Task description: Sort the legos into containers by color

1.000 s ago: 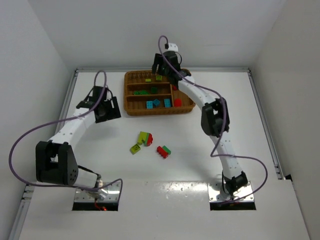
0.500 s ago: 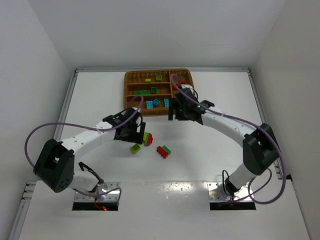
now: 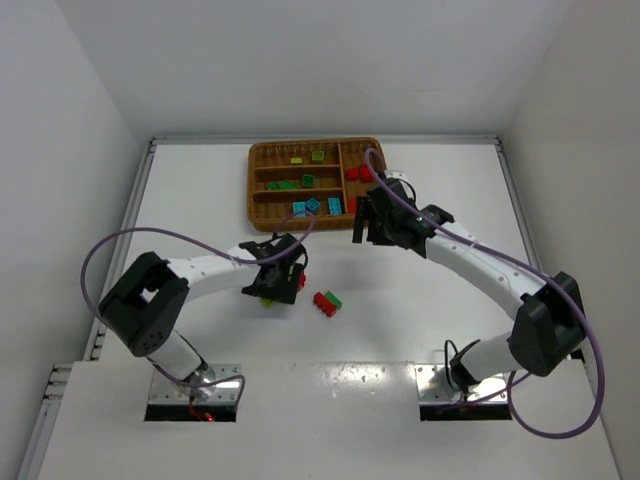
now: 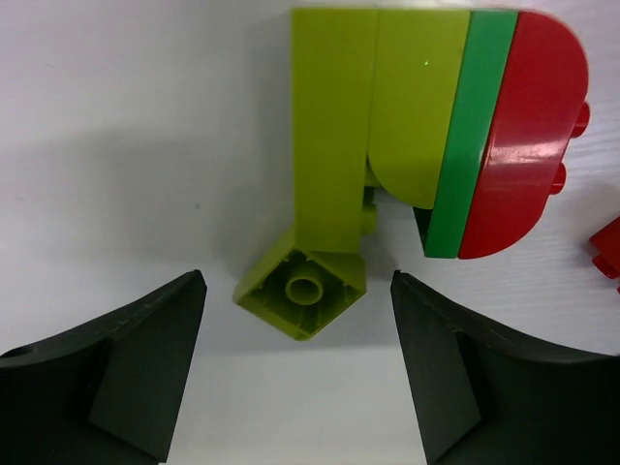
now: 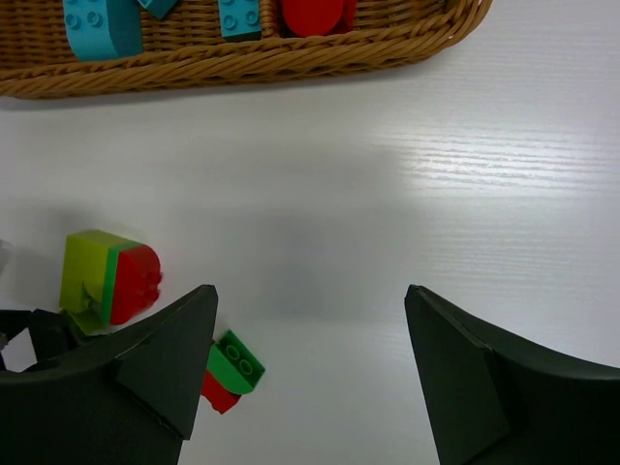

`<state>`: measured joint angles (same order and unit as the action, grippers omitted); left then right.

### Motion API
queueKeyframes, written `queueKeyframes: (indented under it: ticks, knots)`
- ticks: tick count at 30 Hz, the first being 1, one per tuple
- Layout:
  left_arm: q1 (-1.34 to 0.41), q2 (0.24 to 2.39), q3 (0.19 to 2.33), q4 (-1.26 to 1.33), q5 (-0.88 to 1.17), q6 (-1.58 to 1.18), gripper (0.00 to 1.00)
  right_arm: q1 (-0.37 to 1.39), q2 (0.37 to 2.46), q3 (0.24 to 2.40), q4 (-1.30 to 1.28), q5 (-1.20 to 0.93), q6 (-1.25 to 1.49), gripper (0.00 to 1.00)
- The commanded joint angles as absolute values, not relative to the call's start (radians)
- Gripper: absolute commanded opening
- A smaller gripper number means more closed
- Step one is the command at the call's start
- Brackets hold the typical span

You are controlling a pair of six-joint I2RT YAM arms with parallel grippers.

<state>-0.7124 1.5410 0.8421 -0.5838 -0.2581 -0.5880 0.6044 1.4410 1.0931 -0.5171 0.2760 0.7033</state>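
The brown wicker tray (image 3: pixel 256 192) stands at the back of the table. It holds lime bricks (image 3: pixel 297 158) in the top slot, dark green bricks (image 3: pixel 290 183) in the middle, cyan bricks (image 3: pixel 315 206) in the front, and red bricks (image 3: pixel 358 172) in the upright slot. My left gripper (image 3: pixel 280 285) is open, low over a small upturned lime brick (image 4: pixel 302 291), which lies between the jaws (image 4: pixel 297 281). Just beyond it lies a joined lime, green and red stack (image 4: pixel 475 126). My right gripper (image 3: pixel 372 222) is open and empty (image 5: pixel 310 291), above the table just in front of the tray.
A joined red and green brick (image 3: pixel 327 301) lies right of the left gripper and also shows in the right wrist view (image 5: pixel 232 373). The tray's front rim (image 5: pixel 242 60) runs across the top of that view. White walls enclose the table on three sides.
My left gripper moved from beside the tray down over the lime brick near the stack. My right gripper came back from over the tray to the table in front of it.
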Motion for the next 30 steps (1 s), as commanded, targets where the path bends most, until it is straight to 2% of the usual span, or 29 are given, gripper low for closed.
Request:
queueKeyframes:
  ticks: [1, 8, 10, 11, 15, 20, 23, 30]
  knots:
    - [-0.744, 1.569, 0.828, -0.534, -0.250, -0.623, 0.83, 0.600, 1.445, 1.138, -0.531, 0.298, 0.696, 0.79]
    - [-0.764, 1.543, 0.818, -0.517, -0.238, -0.661, 0.65, 0.600, 1.445, 1.129, -0.531, 0.307, 0.696, 0.79]
    - [-0.764, 1.543, 0.818, -0.517, -0.247, -0.661, 0.52, 0.600, 1.445, 1.129, -0.531, 0.307, 0.696, 0.79]
    - [-0.764, 1.543, 0.818, -0.517, -0.258, -0.670, 0.41, 0.600, 1.445, 1.129, -0.531, 0.307, 0.687, 0.79]
    - [-0.764, 1.520, 0.856, -0.570, -0.267, -0.670, 0.15, 0.600, 1.454, 1.129, -0.531, 0.316, 0.687, 0.78]
    - [-0.695, 1.433, 0.997, -0.650, -0.221, -0.609, 0.12, 0.591, 1.454, 1.138, -0.540, 0.334, 0.678, 0.78]
    - [-0.605, 1.420, 1.150, -0.650, -0.180, -0.571, 0.12, 0.591, 1.463, 1.149, -0.540, 0.344, 0.678, 0.78]
    - [-0.448, 1.745, 1.610, -0.617, -0.173, -0.546, 0.09, 0.591, 1.463, 1.167, -0.560, 0.365, 0.669, 0.78]
